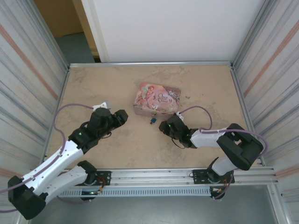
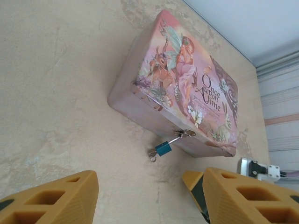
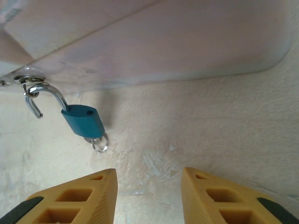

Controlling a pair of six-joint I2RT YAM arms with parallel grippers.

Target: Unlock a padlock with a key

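Where the top view looked down, the tiny blue-teal padlock (image 1: 153,120) was a mere speck against the near side of the pink illustrated rectangular tin (image 1: 156,98), between the left gripper (image 1: 122,116) and the right gripper (image 1: 166,125), whose jaws were indistinct. Left wrist view: fingers parted, empty, cut off by the frame. Right wrist view: fingers likewise parted and empty. The thin silvery shackle (image 3: 46,93) hung from the tin's clasp, its free end out of the body. The pale silvery key (image 3: 99,143) showed only as a loop beneath the padlock, its blade hidden.

The beige mottled tabletop (image 1: 117,88) is lit brightly and evenly; faint soft shadows are cast; wrist-view foregrounds are blurred.
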